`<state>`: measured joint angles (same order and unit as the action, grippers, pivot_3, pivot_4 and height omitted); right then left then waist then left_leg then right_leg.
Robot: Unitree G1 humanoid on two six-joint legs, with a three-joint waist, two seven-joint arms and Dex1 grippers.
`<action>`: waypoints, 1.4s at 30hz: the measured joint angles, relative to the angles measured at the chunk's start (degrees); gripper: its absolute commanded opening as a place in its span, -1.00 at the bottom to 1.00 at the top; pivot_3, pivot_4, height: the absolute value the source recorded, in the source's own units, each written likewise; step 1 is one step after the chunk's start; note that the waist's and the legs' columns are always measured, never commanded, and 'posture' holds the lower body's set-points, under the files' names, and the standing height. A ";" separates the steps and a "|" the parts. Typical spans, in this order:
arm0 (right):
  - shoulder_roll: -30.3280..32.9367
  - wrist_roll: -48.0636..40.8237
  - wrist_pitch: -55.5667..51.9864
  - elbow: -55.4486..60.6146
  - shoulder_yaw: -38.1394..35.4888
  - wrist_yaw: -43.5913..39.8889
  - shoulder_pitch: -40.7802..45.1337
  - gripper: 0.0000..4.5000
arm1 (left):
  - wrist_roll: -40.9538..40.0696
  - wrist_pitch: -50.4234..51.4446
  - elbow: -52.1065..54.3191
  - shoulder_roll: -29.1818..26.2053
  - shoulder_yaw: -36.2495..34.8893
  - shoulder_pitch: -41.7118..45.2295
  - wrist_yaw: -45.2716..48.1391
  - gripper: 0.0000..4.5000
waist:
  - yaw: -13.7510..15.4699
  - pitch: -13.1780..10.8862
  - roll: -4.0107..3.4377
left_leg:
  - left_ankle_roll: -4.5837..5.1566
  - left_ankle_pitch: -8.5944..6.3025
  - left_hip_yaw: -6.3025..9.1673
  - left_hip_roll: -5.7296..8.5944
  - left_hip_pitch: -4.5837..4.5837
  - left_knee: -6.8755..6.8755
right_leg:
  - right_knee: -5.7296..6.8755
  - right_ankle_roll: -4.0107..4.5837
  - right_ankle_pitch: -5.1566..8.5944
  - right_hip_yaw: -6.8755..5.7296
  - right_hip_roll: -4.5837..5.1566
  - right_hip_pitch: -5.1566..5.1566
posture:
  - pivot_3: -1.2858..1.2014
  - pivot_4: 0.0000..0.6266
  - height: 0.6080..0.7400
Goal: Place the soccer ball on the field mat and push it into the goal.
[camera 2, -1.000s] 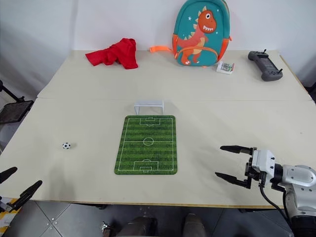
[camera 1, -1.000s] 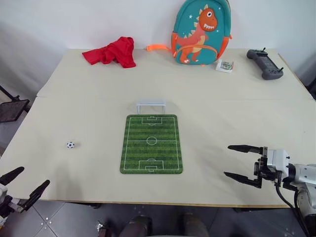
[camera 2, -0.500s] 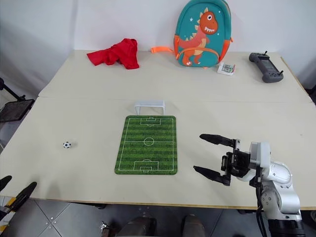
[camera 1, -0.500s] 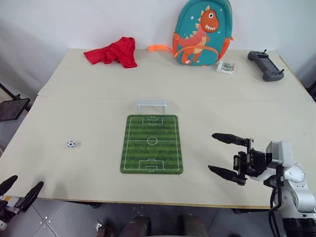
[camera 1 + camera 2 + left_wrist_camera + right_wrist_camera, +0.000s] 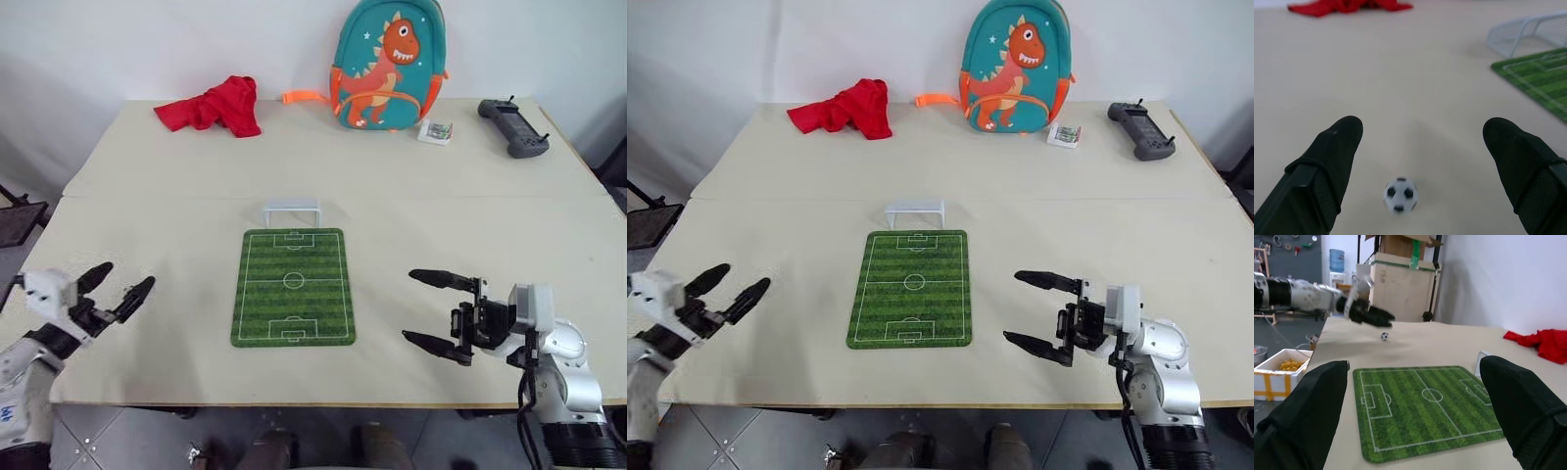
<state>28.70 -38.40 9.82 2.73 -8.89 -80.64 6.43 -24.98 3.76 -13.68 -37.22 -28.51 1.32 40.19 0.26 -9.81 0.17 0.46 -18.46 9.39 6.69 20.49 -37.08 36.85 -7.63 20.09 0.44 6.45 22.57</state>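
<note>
The left gripper (image 5: 1422,147) has been swung forward, wide open and empty, around the tiny black-patched white soccer ball (image 5: 1399,194). Light and roll-prone, it should be pinched across its middle. At three o'clock of the striped green field mat (image 5: 294,286), the right gripper (image 5: 433,313) is held agape, empty.

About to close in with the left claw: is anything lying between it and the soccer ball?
No. In the left wrist view the soccer ball sits on bare table between the open left claw's fingers, untouched.

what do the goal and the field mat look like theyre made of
The goal: probably light plastic, a thin pale matte frame with fine netting behind it. The field mat: likely printed fabric or rubber, like a mouse pad; it lies flat, thin and matte, with rounded corners.
</note>
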 measured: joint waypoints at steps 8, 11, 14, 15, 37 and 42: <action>-1.30 1.27 1.51 -0.01 -0.01 1.51 -0.62 1.00 | 2.45 -1.52 -9.19 0.21 2.14 4.83 -0.69 0.91 | -0.12 0.00 0.00 | 0.01 -0.03 -0.02 -0.02 0.00 -0.12 | 0.05 0.00 0.00 -0.02 0.00 -0.02 | 0.03 -0.52 1.00; -1.40 1.39 1.62 0.00 0.00 1.69 -0.82 1.00 | 3.20 -3.06 -11.07 0.74 3.09 5.63 -0.50 0.59 | -0.12 0.00 0.00 | 0.01 -0.03 -0.02 -0.02 -0.01 -0.12 | 0.05 0.00 0.00 -0.01 0.00 -0.02 | 0.03 -0.52 1.00; -1.89 1.54 1.64 0.10 0.00 2.28 -1.30 1.00 | 3.54 -3.68 -11.51 0.74 3.87 6.03 -0.50 0.18 | -0.11 0.02 -0.03 | 0.00 -0.03 -0.03 -0.04 -0.04 -0.09 | 0.09 0.00 0.00 0.00 0.00 -0.01 | 0.03 -0.52 1.00; -1.95 1.61 1.64 0.12 0.00 2.47 -1.37 1.00 | 3.52 -3.68 -11.51 0.73 3.88 5.96 -0.39 0.01 | -0.12 0.04 -0.05 | 0.00 -0.02 -0.03 -0.04 -0.05 -0.09 | 0.10 0.00 0.00 0.00 0.00 -0.01 | 0.03 -0.52 1.00; 8.86 0.34 -0.37 -0.64 -2.87 -3.45 -3.48 1.00 | -4.66 4.26 21.77 -1.00 23.02 10.74 20.59 -0.61 | 0.99 0.02 -0.22 | 0.06 -0.07 -0.27 -0.11 -0.07 -0.03 | -0.11 -0.01 -0.01 0.07 -0.03 -0.05 | 0.03 -0.52 1.00; 13.40 -0.02 -3.29 1.60 -2.72 -6.07 -7.72 1.00 | 2.78 1.86 20.00 3.74 34.41 13.69 21.59 -0.61 | 0.61 0.00 -0.18 | -0.02 -0.13 -0.46 -0.36 -0.08 -0.07 | -0.08 0.03 -0.02 0.03 -0.28 0.02 | 0.03 -0.52 1.00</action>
<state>42.10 -38.42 6.53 4.33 -11.61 -86.71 -1.29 -22.19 5.61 6.32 -33.48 5.91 15.01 61.78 0.87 -9.81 0.00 0.44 -18.58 8.93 6.33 20.41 -37.15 36.77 -7.60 20.07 0.46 6.17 22.59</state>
